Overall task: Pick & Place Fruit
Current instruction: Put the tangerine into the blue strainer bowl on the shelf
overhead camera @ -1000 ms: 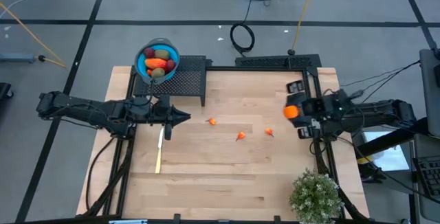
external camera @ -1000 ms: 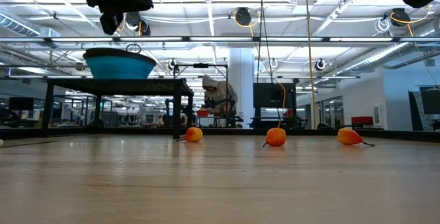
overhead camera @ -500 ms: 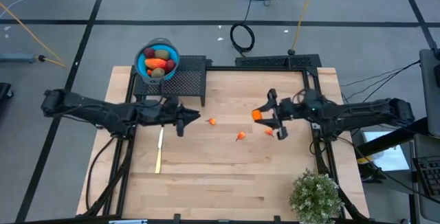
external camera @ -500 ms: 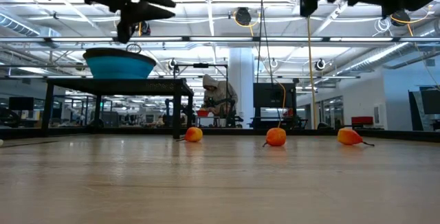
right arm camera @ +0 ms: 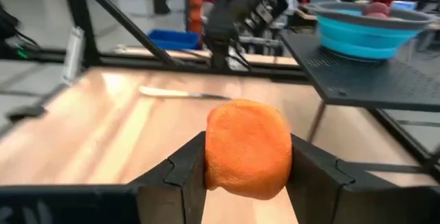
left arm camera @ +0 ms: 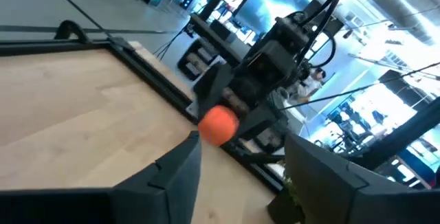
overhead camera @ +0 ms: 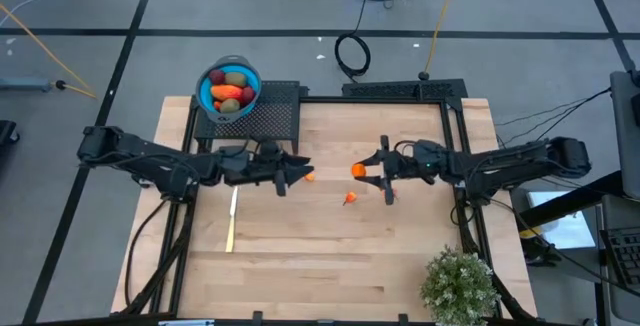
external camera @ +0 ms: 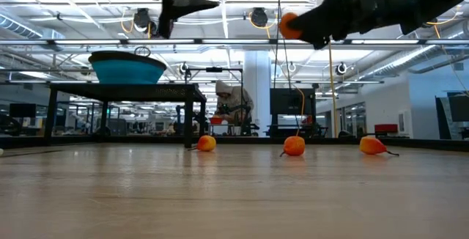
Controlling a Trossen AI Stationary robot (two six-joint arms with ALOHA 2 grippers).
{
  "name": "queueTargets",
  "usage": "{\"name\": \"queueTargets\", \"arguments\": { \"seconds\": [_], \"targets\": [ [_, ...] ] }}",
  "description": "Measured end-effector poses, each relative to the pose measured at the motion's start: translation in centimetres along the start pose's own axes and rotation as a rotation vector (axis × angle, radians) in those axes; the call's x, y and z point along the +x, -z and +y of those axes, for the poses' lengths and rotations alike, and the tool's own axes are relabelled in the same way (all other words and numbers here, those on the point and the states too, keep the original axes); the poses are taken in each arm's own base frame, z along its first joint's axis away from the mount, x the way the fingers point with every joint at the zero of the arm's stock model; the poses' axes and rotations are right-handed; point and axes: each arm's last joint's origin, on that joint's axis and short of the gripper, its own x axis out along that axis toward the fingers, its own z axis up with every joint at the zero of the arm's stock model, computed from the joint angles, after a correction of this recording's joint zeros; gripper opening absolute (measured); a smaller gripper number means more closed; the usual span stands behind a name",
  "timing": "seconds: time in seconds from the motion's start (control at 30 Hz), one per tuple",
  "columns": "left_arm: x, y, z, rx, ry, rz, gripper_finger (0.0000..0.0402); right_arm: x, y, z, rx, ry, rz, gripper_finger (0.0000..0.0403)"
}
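My right gripper (overhead camera: pixel 366 172) is above the table's middle, shut on a small orange fruit (right arm camera: pixel 247 148), which also shows in the high view (overhead camera: pixel 358 170) and the low view (external camera: pixel 289 25). My left gripper (overhead camera: pixel 296 174) faces it from the left, open and empty (left arm camera: pixel 240 176), and sees the fruit (left arm camera: pixel 218 125) a short way ahead. Other tiny orange fruits (overhead camera: pixel 309 176) (overhead camera: pixel 349 198) (external camera: pixel 373 146) lie on the table. The blue bowl (overhead camera: pixel 206 92) on a black stand holds red, orange and green fruit. My right gripper pinches the orange fruit's two opposite sides (right arm camera: pixel 213 157) between its two fingers (right arm camera: pixel 185 172). The fingers lie about level and point toward the table's left. The fruit is lifted well clear of the table.
A slim pale knife (overhead camera: pixel 232 218) lies on the table near the left side, below my left arm. The black perforated stand (overhead camera: pixel 272 114) is at the far left. A potted plant (overhead camera: pixel 458 284) stands at the near right corner. A person shows far behind the table (external camera: pixel 231 103).
My right gripper has carried the orange fruit from the table's right edge toward the middle, held clear of the table. My left gripper has moved toward the table's right, and the two now face each other closely.
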Motion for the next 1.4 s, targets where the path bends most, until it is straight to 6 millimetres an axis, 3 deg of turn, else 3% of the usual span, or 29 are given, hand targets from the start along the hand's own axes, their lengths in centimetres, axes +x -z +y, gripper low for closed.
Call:
{"name": "queueTargets", "arguments": {
  "seconds": [0.2, 0.5, 0.73, 1.4],
  "targets": [
    [2.8, -0.4, -1.2, -0.036, 0.007, -0.008, 0.0229, 0.7, 0.0, 0.6, -0.086, 0.058, 0.032, 0.0155],
    [6.6, -0.1, -2.1, -0.012, -0.065, 0.078, 0.023, 1.4, -2.8, 1.2, -0.149, 0.028, 0.036, 0.0155],
    [9.0, 0.3, -2.5, -0.04, -0.106, 0.12, 0.023, 1.5, -3.5, 1.2, -0.148, 0.025, 0.064, 0.0155],
    [9.6, 0.8, -1.7, -0.048, -0.198, 0.162, 0.023, 1.4, -3.5, 1.3, -0.154, 0.014, 0.081, 0.0155]
  ]
}}
